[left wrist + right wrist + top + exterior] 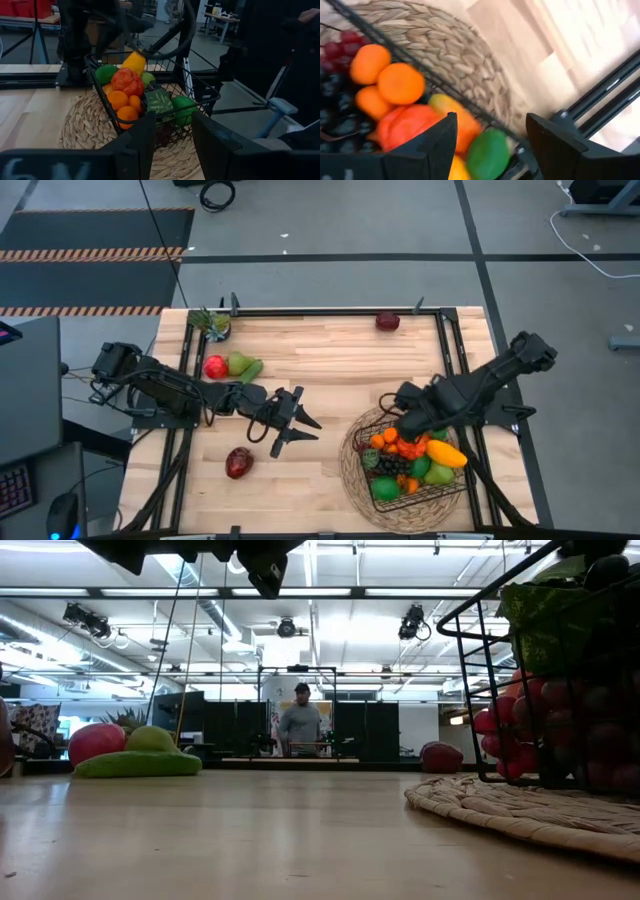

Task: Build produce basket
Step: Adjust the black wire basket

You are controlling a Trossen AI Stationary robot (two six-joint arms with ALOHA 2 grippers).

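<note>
The black wire basket (458,486) stands on a round woven mat (350,480) at the table's near right. Produce (410,460) fills it: oranges (122,102), a yellow fruit (447,453), green fruits, dark grapes (335,95). My right gripper (400,423) hangs open above the basket's far edge, toward the right corner, pointing down, nothing between its fingers (491,125). My left gripper (312,430) is open above the table's middle, pointing level at the basket (200,87), and holds nothing (172,125). A dark red fruit (238,462) lies on the table near the left gripper.
A red apple (215,366), a green pear (238,362) and a long green vegetable (252,370) lie together at the left. A leafy fruit (212,323) sits at the far left corner, a dark red fruit (387,321) at the far edge. Bare wood lies between them.
</note>
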